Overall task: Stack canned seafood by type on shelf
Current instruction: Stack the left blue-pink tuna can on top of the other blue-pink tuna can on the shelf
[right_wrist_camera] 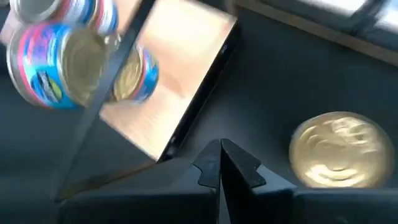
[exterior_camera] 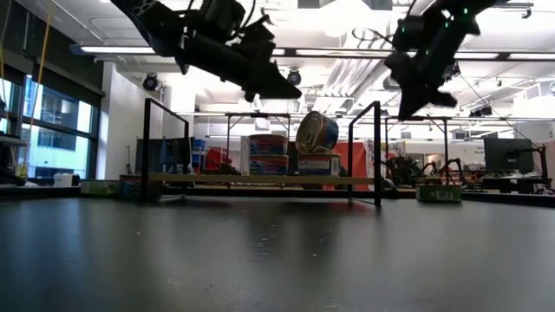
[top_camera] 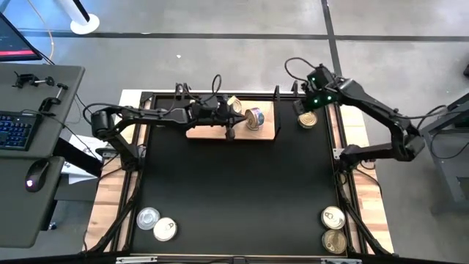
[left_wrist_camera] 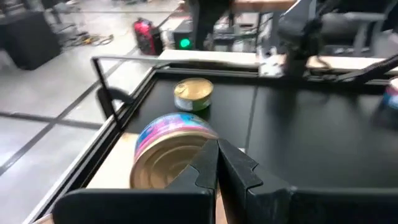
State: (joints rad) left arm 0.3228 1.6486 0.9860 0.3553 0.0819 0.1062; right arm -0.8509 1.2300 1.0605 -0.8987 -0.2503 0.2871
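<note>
The shelf (top_camera: 220,132), a pale wood board, lies at the mat's far edge. Blue-and-pink labelled cans stand on it in two short stacks (exterior_camera: 267,154). The right stack's top can (exterior_camera: 316,132) is tilted, its lower rim on the can beneath (exterior_camera: 318,163) and its gold lid (left_wrist_camera: 168,168) facing the table's left. My left gripper (left_wrist_camera: 216,155) is shut and hangs just above and left of that tilted can, clear of it in the low view. My right gripper (right_wrist_camera: 221,158) is shut and empty, above a gold-lidded can (right_wrist_camera: 339,149) that lies on the mat right of the shelf.
Two cans (top_camera: 148,217) (top_camera: 164,229) lie at the mat's near left corner and two more (top_camera: 333,217) (top_camera: 334,240) at the near right. Thin black posts (exterior_camera: 379,152) (exterior_camera: 146,147) stand at the shelf's ends. A desk with a keyboard (top_camera: 18,128) is off the table's left.
</note>
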